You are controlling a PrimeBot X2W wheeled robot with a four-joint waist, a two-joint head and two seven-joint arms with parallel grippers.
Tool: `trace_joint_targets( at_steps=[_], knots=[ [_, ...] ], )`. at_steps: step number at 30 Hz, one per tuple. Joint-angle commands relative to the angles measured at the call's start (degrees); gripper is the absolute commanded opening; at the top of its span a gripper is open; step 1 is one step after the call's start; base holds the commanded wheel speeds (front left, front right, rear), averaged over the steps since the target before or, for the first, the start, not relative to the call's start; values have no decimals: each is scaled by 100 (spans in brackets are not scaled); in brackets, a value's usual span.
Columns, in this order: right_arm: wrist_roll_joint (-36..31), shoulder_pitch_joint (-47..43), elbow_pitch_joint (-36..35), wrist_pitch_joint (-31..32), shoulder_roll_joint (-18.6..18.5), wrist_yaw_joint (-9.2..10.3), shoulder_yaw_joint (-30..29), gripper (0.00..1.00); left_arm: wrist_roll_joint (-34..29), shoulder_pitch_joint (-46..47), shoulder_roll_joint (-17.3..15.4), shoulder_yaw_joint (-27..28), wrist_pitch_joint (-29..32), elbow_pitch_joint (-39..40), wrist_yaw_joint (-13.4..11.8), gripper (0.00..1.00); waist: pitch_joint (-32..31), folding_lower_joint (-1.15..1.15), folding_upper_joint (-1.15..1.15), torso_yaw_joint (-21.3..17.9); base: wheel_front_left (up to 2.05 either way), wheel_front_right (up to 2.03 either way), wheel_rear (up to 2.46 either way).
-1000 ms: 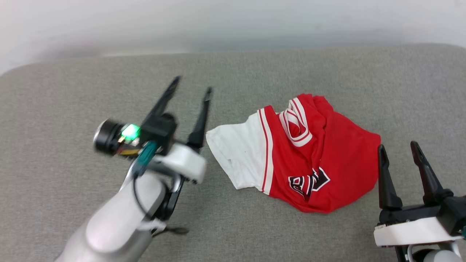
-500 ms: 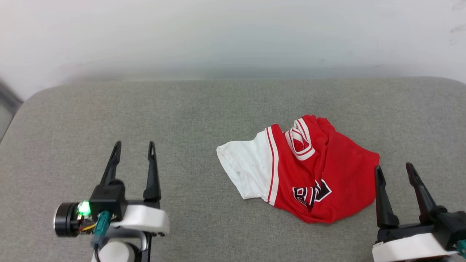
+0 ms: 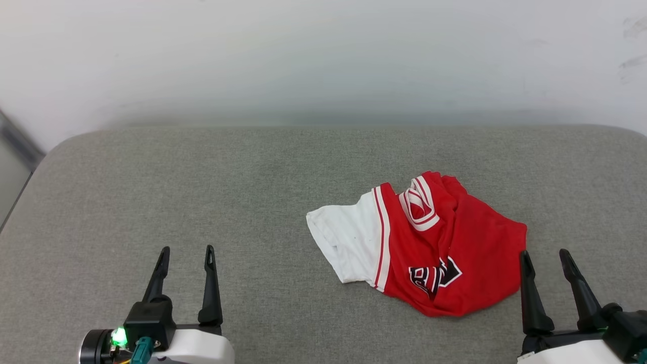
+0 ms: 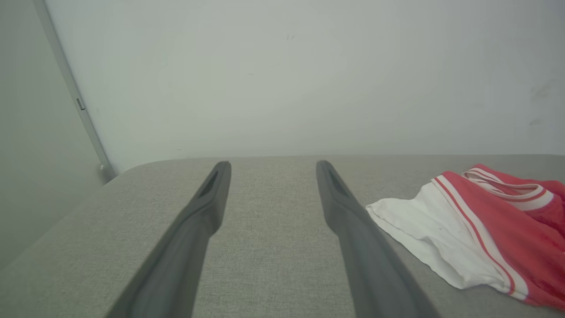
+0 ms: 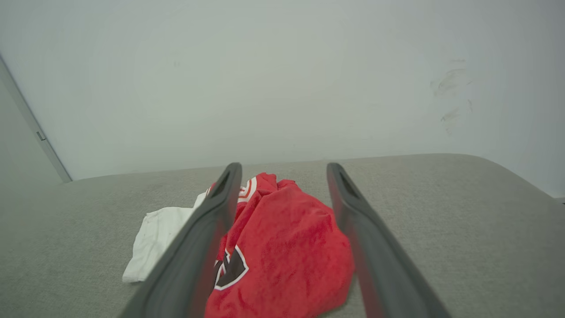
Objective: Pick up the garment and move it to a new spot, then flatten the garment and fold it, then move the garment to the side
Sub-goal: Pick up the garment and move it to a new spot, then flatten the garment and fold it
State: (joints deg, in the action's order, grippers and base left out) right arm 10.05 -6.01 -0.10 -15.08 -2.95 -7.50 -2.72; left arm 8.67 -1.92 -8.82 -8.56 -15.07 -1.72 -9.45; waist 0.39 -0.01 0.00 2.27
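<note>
While the garment [image 3: 445, 253] lay bunched at centre-right of the head frame on the grey cushion [image 3: 202, 177], long axis running left to right, we had our right gripper [image 3: 543, 253] just beside its red edge. That was way nearer than our left gripper [image 3: 186, 248] at lower left. Both pointed up-frame, fingers spread, holding nothing.

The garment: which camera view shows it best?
The head view: the whole garment lies in sight, with nothing before it. The left wrist view cuts it off at the picture's edge. In the right wrist view a finger of the right claw covers part of it.
</note>
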Motion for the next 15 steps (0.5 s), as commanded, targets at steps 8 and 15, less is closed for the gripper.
trace_joint_targets(
  at_steps=[8, 15],
  knots=[
    [191, -118, 45, -14, 13, 2, -45, 100, -309, -169, 269, 316, -15, -96, 340, 100, -65, 1, 0, 6, 0, 0, 0],
    [192, -93, 31, -14, 13, 2, -33, 100, -447, -105, 370, 515, -15, -195, 549, 100, -91, 1, 0, 8, 0, 0, 0]
  ],
)
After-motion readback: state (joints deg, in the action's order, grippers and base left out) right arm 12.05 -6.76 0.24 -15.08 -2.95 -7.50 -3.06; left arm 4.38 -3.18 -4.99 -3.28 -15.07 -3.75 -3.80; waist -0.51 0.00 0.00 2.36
